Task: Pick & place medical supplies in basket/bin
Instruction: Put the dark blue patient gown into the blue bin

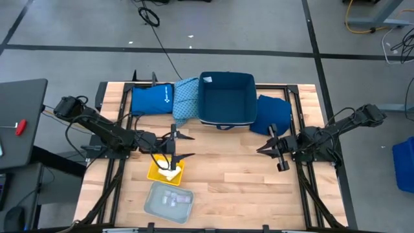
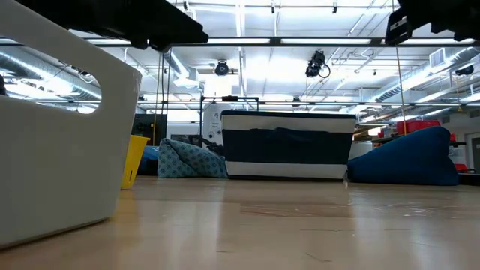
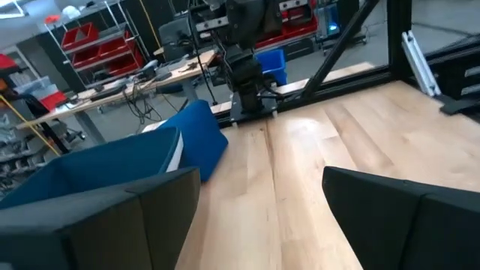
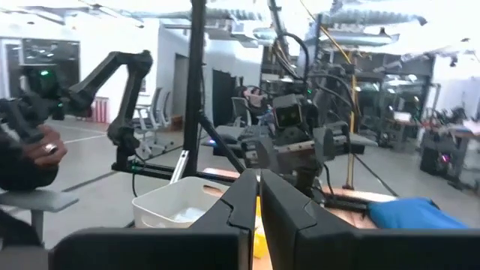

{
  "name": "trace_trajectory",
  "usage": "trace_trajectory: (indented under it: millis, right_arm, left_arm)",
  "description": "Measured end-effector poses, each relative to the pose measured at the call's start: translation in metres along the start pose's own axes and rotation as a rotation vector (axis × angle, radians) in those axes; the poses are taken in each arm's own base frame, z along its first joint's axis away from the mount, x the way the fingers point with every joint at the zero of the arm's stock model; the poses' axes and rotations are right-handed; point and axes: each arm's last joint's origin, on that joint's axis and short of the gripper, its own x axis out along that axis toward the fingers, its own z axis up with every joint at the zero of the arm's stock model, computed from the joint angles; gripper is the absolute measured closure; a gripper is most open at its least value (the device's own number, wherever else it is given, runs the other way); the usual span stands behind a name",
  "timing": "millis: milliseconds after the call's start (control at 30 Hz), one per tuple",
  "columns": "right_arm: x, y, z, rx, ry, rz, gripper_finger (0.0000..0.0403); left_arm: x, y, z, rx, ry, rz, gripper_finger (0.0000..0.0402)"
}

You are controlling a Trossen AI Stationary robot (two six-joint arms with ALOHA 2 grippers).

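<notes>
The white packet (image 1: pixel 169 171) in the yellow tray (image 1: pixel 157 172), near the tabletop's front-left, lies directly under the left end effector (image 1: pixel 183 146), which stands released and empty. The right end effector (image 1: pixel 263 144), clenched on nothing, waits well apart toward the right edge.

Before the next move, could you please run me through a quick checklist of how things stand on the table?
1. Left hand open: ok, fingers spread above the yellow tray.
2. Left hand holding anything: no; nothing shows between the fingers.
3. Right hand empty: ok, fingers nearly together with nothing between them.
4. Blue basket free to receive: ok, top open and neither arm above it.
5. Supplies left to pick: ok, white pieces in the yellow tray and in the grey-white bin.
</notes>
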Motion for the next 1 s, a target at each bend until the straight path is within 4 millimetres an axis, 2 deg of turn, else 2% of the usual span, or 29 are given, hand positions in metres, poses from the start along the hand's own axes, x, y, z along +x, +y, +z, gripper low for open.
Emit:
trace_trajectory:
  millis: [200, 500, 800, 1000]
  right_arm:
    - [0.000, -0.001, -0.003, 0.035, 0.035, -0.042, 0.0376]
    - [0.000, -0.001, -0.006, 0.070, 0.067, -0.041, 0.0376]
    - [-0.001, -0.002, -0.012, 0.094, 0.127, -0.123, 0.0376]
    - [-0.001, -0.003, -0.014, 0.087, 0.153, -0.151, 0.0376]
  left_arm:
    - [-0.003, 0.003, 0.003, -0.050, -0.002, 0.006, 0.0119]
    - [-0.024, 0.017, 0.020, -0.118, -0.038, 0.006, 0.0119]
    - [-0.045, 0.031, 0.032, -0.147, -0.065, 0.009, 0.0119]
    - [-0.053, 0.034, 0.031, -0.123, -0.029, 0.007, 0.0119]
